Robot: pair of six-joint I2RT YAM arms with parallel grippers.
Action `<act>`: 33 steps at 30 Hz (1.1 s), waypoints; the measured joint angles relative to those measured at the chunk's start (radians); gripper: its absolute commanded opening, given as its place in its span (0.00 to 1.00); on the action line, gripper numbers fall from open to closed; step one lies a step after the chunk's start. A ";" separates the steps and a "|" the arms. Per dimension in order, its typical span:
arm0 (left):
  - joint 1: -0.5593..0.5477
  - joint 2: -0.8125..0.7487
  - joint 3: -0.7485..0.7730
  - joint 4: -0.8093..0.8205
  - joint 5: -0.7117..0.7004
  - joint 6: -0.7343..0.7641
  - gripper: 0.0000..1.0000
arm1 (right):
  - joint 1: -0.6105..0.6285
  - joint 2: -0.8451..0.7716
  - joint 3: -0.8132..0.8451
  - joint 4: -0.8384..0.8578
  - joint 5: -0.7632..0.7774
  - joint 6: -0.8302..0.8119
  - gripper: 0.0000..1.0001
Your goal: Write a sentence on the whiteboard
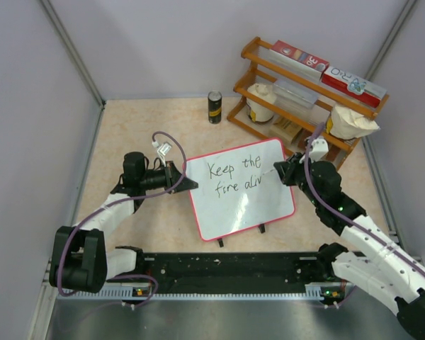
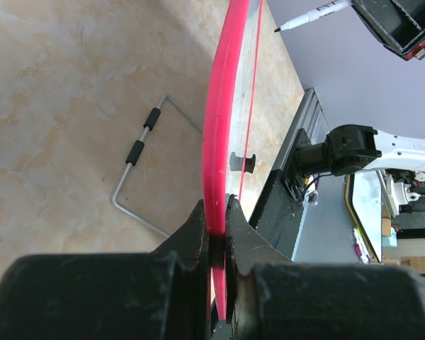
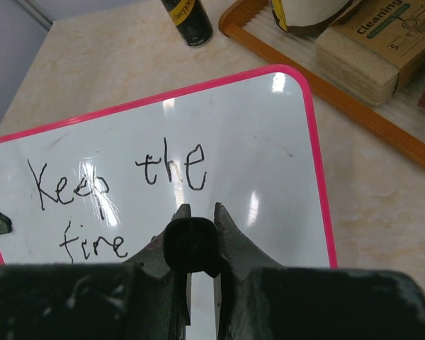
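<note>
The whiteboard (image 1: 249,207), white with a pink rim, lies tilted in the middle of the table. My left gripper (image 1: 191,183) is shut on its left edge; in the left wrist view the pink rim (image 2: 217,134) is pinched between the jaws of that gripper (image 2: 218,230). The sentence (image 1: 234,177) reads "Keep the" over "fire aliv" in black. My right gripper (image 1: 282,172) is shut on a marker (image 1: 269,172) whose tip hovers just off the board just after "aliv". In the right wrist view the marker's black butt (image 3: 191,244) sits in the right gripper (image 3: 198,212), above the whiteboard (image 3: 269,156) and the sentence (image 3: 113,184).
A wooden rack (image 1: 304,92) with red-and-white boxes, bags and a sponge pack stands at the back right. A black can (image 1: 214,107) stands behind the board. A wire stand (image 2: 138,142) lies under the board's left side. Walls close in on both sides; a black rail (image 1: 227,273) runs along the near edge.
</note>
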 measured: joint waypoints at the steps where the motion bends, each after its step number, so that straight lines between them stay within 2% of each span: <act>1: 0.000 0.000 0.000 0.000 0.000 0.000 0.00 | 0.000 0.000 0.001 -0.002 0.000 0.000 0.00; 22: 0.000 0.000 0.000 -0.002 0.000 0.003 0.00 | -0.047 -0.053 0.003 -0.074 -0.021 -0.008 0.00; 33: 0.000 0.000 0.000 -0.002 0.000 0.003 0.00 | -0.048 0.020 0.003 -0.041 -0.097 0.010 0.00</act>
